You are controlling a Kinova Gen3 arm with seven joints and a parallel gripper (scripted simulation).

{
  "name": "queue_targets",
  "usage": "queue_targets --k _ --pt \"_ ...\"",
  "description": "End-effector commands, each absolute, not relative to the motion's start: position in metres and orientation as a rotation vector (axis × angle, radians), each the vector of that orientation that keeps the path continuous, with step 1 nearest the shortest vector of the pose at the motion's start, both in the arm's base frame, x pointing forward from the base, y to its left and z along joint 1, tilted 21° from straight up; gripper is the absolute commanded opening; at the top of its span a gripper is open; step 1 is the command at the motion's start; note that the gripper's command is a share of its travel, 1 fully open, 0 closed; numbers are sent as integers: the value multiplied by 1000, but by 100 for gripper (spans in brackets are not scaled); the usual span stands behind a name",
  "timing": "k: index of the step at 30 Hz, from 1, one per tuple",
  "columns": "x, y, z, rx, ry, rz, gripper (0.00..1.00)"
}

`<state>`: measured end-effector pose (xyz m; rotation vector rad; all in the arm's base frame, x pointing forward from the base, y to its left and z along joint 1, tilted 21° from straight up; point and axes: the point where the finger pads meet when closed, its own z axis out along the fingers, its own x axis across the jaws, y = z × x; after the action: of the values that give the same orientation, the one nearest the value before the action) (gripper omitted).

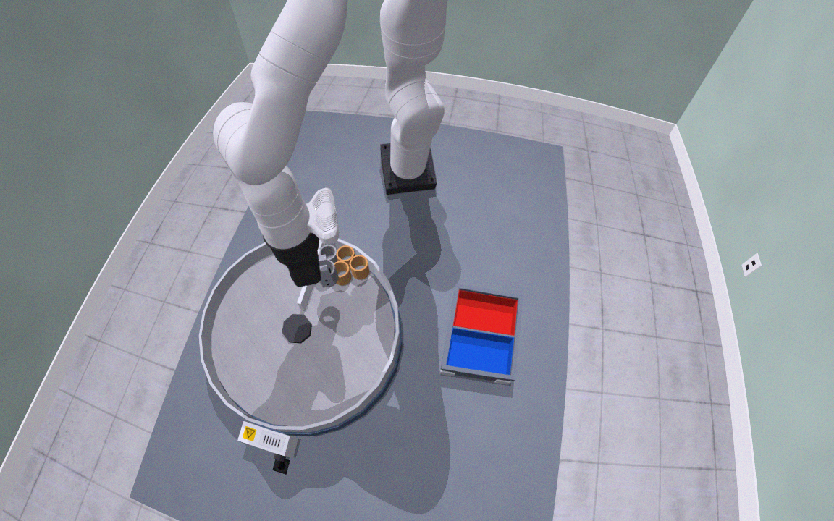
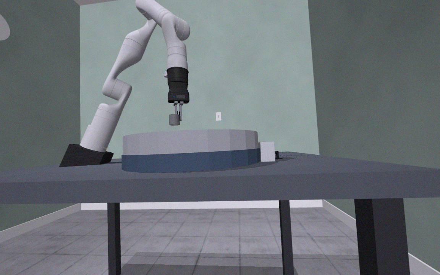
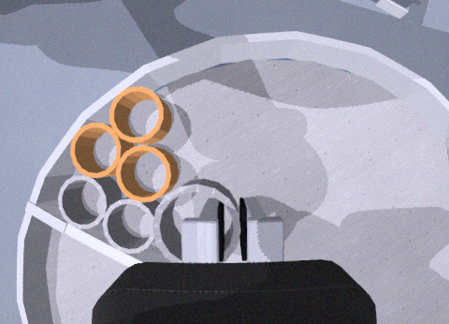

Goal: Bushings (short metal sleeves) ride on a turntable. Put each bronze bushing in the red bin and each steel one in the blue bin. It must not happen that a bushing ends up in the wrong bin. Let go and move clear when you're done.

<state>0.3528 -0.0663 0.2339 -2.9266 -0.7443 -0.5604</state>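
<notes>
My gripper [image 2: 178,115] is shut on the wall of a steel bushing [image 2: 173,119] and holds it in the air above the turntable [image 1: 300,336]. In the wrist view the held steel bushing is the large grey ring at my fingers. Three bronze bushings [image 3: 125,143] stand in a cluster on the turntable near its rim. Two more steel bushings [image 3: 107,214] stand beside them. The same cluster shows in the overhead view [image 1: 345,262]. The red bin [image 1: 486,312] and the blue bin [image 1: 480,352] lie to the right of the turntable.
The turntable has a raised rim and a dark hexagonal hub [image 1: 296,328] at its centre. A thin divider wall [image 3: 81,233] crosses the disc near the bushings. A white control box [image 1: 263,439] sits at the turntable's front. The arm's base [image 1: 408,171] stands behind.
</notes>
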Motion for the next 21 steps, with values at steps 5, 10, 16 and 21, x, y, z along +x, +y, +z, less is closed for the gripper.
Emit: queue_targets --k 5,10,16,21 --pt "354 -42 242 -2932 -766 -566 0" --pt "357 -1 249 -2941 -696 -562 0" --pt "359 39 257 -2949 -625 -558 0" --pt "360 49 258 -2951 -608 -557 0"
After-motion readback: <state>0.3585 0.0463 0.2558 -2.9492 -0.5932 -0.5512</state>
